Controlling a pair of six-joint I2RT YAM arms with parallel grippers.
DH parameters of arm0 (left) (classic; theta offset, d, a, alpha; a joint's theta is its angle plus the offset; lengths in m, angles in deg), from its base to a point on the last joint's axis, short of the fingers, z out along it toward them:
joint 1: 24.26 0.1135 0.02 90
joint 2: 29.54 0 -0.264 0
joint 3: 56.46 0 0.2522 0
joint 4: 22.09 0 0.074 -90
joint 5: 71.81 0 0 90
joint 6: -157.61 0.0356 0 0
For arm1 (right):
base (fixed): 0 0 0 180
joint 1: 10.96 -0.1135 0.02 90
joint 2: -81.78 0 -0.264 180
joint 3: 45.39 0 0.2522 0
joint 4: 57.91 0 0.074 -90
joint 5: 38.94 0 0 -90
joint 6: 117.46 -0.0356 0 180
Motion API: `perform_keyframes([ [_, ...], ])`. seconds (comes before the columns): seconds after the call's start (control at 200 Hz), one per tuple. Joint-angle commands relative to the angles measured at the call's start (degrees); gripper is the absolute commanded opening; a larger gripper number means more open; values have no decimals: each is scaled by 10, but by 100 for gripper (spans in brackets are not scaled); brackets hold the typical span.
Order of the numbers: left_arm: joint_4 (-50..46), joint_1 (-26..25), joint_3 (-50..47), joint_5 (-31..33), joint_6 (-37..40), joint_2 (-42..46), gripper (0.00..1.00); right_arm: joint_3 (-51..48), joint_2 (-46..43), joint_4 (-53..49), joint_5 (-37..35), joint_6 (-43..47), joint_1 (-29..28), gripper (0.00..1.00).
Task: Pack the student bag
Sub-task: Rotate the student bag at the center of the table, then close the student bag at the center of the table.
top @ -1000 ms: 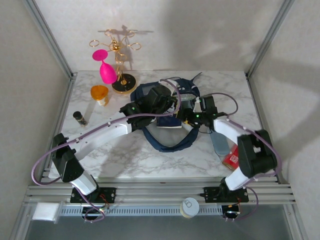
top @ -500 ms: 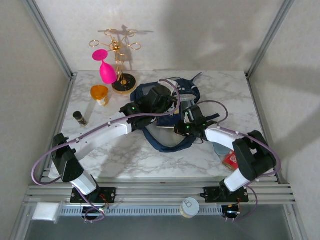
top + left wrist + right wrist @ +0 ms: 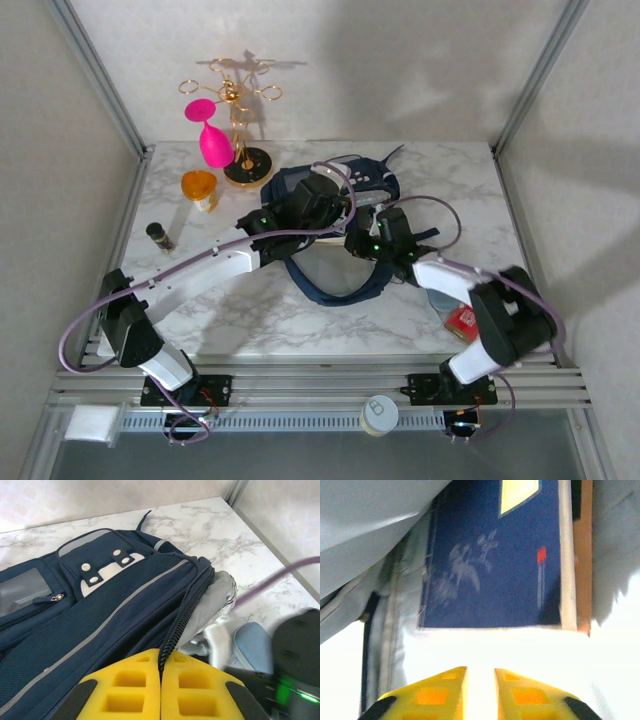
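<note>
**A:** Left end effector [image 3: 161, 656] hasn't budged over the last second. Its pads are shut on the zip edge of the student bag [image 3: 100, 615], holding the mouth up at the middle of the table [image 3: 250, 310].

**B:** And the right end effector [image 3: 480, 672]?

**A:** It came in from the bag's right side toward that mouth. Its pads stand a narrow gap apart with nothing between them.

**B:** So the book [image 3: 495, 565] is let go?

**A:** Looks so. It lies flat just ahead of the fingertips, against the grey lining [image 3: 370, 525], so I judge it inside the bag.

**B:** What's left?

**A:** A pale blue item [image 3: 437, 288] and a red one [image 3: 462, 320] lie beside the right arm. Probably those go next, after the left lets go of the bag.
</note>
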State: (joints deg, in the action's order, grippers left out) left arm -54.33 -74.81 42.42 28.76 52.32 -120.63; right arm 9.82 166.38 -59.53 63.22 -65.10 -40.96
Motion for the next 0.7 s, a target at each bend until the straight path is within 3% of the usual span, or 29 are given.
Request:
perform_keyframes([
  [0.0, 47, -3, 4, 7, -2, 31, 0, -43, -118, -46, 4, -3, 7, 31],
  [0.185, 36, -3, -19, 9, -6, 37, 0, -91, -235, -213, -57, -46, 66, 49],
  [0.29, 34, -4, -45, 4, -10, 47, 0, -131, -240, -196, -18, -55, 95, 58],
  [0.421, 29, -6, -81, -1, -29, 61, 0, -139, -176, -125, 43, -59, 103, 65],
  [0.516, 34, -10, -116, -2, -49, 75, 0, -115, -110, -83, 63, -49, 103, 57],
  [0.611, 28, -19, -133, 4, -74, 87, 0, -83, -55, -48, 44, -43, 106, 39],
  [0.696, 28, -31, -149, 10, -114, 99, 0, -43, -8, -10, 70, -33, 112, 25],
])
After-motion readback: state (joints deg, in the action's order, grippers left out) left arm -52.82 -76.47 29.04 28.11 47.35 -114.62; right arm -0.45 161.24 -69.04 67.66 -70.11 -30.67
